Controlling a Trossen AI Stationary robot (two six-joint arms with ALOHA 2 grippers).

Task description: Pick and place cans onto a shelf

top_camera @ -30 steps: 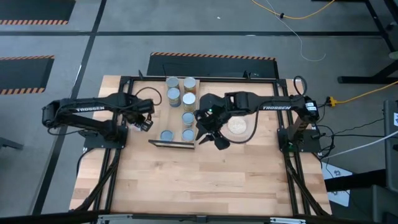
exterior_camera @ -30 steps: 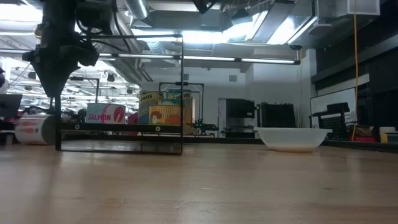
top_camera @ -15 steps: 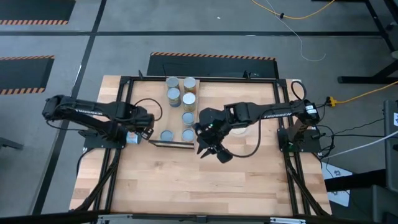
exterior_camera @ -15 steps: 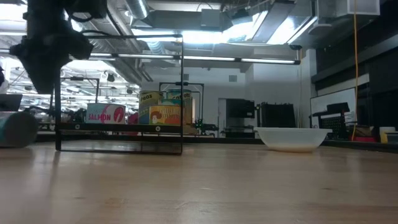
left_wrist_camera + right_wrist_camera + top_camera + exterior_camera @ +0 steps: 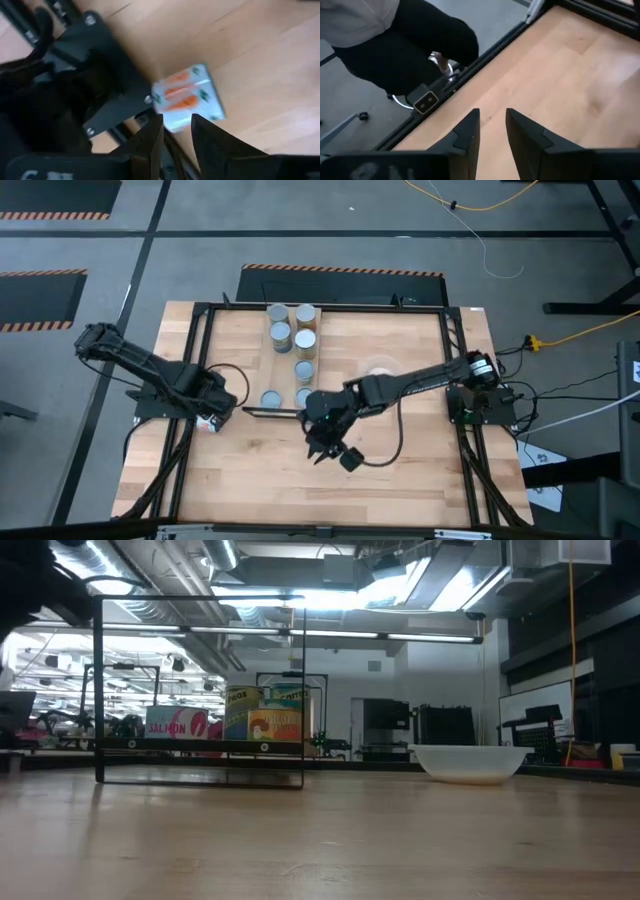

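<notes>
Several cans (image 5: 290, 330) stand upright in a cluster at the table's far middle, and two of them stand right behind the shelf (image 5: 275, 412). In the low view the shelf (image 5: 200, 745) is a thin black frame with labelled cans (image 5: 262, 720) at its lower bar. One can with a carrot label (image 5: 187, 100) lies on its side near the table's left rail; it also shows in the high view (image 5: 208, 423). My left gripper (image 5: 174, 117) is right at it, with a narrow gap between the fingers. My right gripper (image 5: 325, 450) is empty over bare table in front of the shelf; the right wrist view (image 5: 492, 117) shows a narrow gap between its fingers. My left gripper points almost straight down at the lying can's side (image 5: 175, 127), which shows just past its fingertips. The can is wider than the gap and is not between the fingers. I cannot tell whether the fingertips touch it. The can lies on the table.
A white bowl (image 5: 470, 762) stands to the right of the cans. Black rails and a bracket (image 5: 95, 75) edge the table beside the lying can. A person in dark trousers (image 5: 420, 45) stands just beyond the table's rail. Bare wood (image 5: 300, 490) lies toward the near edge.
Both grippers have gone toward the table's near edge, the left one also a little toward the left edge. The can lying on its side has rolled toward the table's near edge and out of the low view.
</notes>
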